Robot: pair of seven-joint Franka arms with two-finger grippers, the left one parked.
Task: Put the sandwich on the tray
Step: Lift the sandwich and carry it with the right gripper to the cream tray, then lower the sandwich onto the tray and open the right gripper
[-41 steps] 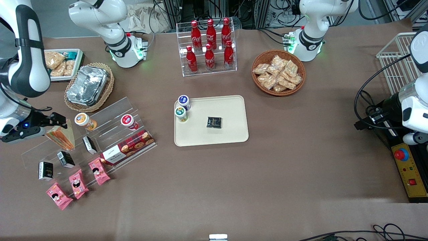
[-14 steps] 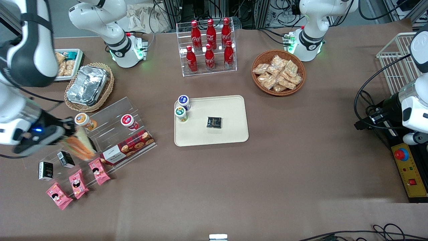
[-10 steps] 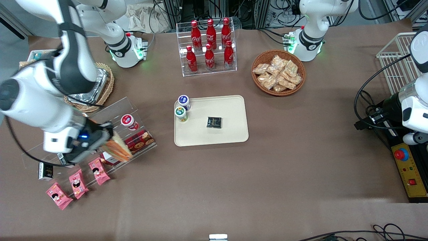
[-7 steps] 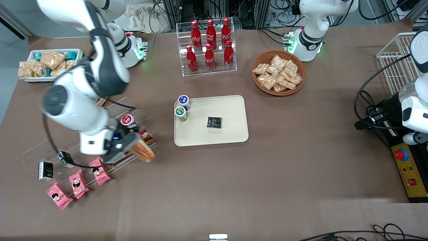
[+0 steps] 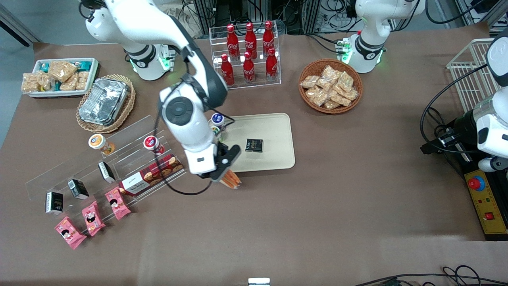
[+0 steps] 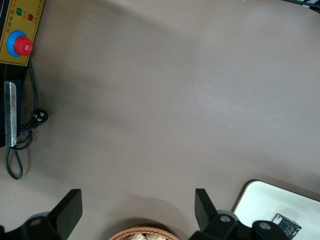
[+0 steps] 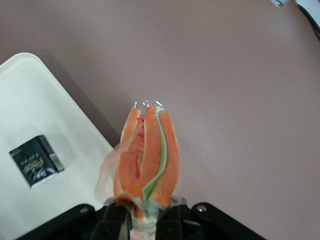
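Carried away from the clear display steps since over a second ago, the sandwich (image 5: 230, 179) now hangs over the tray's (image 5: 278, 131) edge nearest the front camera. Pinching it, the claw (image 5: 224, 170) hides its upper part; only the orange and green filling edge (image 7: 147, 155) shows past the fingers (image 7: 112, 220). One dark packet (image 7: 36, 160) lies on the tray.

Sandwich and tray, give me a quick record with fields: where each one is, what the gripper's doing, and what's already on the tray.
sandwich: held in the air, above the tray's edge nearest the front camera
gripper: shut on the sandwich
tray: mid-table, flat
on tray: black packet; two small cups at one corner
task state: sandwich not yet set down
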